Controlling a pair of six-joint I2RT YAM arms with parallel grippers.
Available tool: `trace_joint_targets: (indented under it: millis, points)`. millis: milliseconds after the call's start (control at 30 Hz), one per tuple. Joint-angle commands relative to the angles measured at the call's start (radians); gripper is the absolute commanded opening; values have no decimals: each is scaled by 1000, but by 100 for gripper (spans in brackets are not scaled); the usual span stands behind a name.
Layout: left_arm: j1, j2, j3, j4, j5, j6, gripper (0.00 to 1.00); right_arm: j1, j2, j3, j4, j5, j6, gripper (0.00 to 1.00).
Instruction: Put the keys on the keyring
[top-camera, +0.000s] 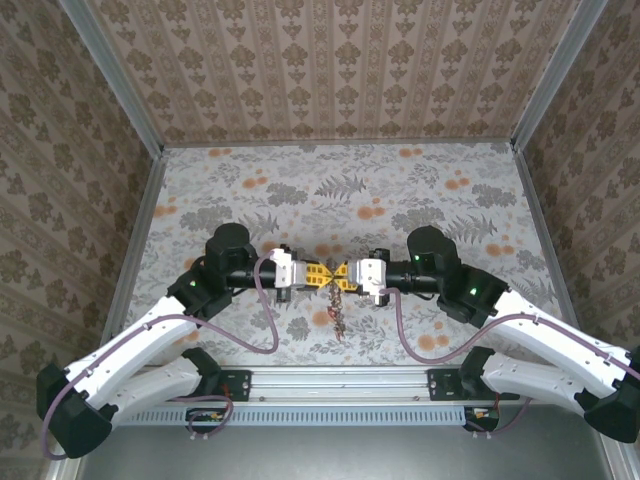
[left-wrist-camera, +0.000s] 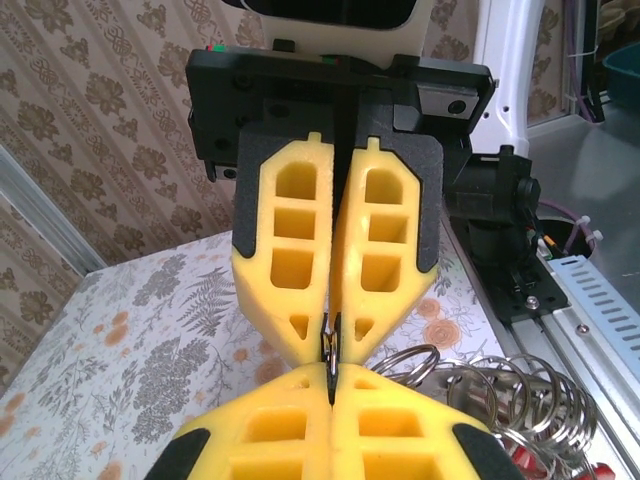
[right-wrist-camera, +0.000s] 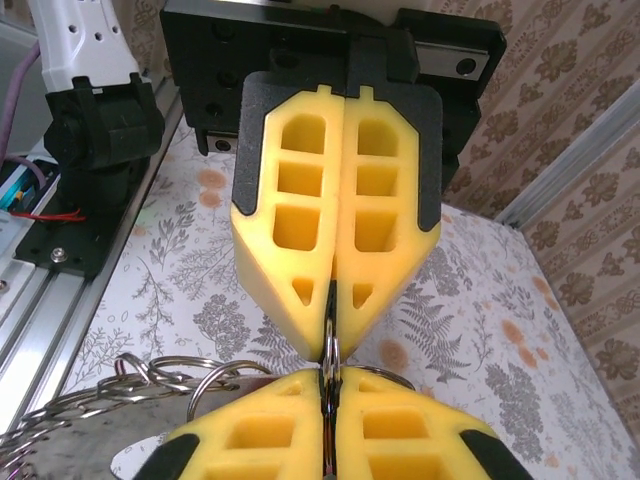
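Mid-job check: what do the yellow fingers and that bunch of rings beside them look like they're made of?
Yellow fingers: likely moulded plastic or firm rubber. They look matte and evenly coloured, with hollow ribbed pockets and black textured pads on the outer sides.
Bunch of rings: metal, probably steel wire. They are silvery with glossy highlights and coiled like split rings.

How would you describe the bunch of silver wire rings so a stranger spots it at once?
On the floral-patterned table, find the centre, where the left yellow fingers and right yellow fingers meet tip to tip. The bunch of silver wire rings sits nearer the arms' bases: thin, shiny loops, not yellow blocks.
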Motion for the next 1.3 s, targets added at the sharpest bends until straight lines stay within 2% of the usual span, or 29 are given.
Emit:
trace_joint_targets:
  millis: [0, 133, 233, 300, 333, 433, 900, 1033, 1167, 1267]
  points:
    - [-2, -14, -8, 62, 2, -31, 0, -3, 3, -4, 49, -13, 22, 2]
    - [-6, -15, 2, -14, -48, -25, 0, -7, 1, 25, 5, 8, 16, 0]
    - [-11, 5, 37, -148, -108, -14, 12, -8, 5, 66, -79, 30, -13, 0]
    - [-15, 18, 66, -232, -137, 2, 24, -8, 18, 99, -145, 51, -26, 0]
    - [-17, 26, 77, -264, -155, 9, 24, -7, 28, 117, -182, 63, -34, 0]
    - [-24, 44, 94, -298, -179, 9, 25, -6, 55, 153, -254, 77, -46, 0]
    - [-49, 116, 146, -256, -170, -100, 24, -4, 118, 180, -285, 188, -16, 0]
    - [-57, 138, 142, -258, -164, -85, 18, -4, 115, 177, -268, 168, -9, 0]
    - [-67, 166, 153, -277, -179, -72, 21, -2, 105, 172, -251, 140, -2, 0]
    - [-73, 189, 182, -306, -243, -68, 20, -2, 102, 163, -242, 134, -5, 0]
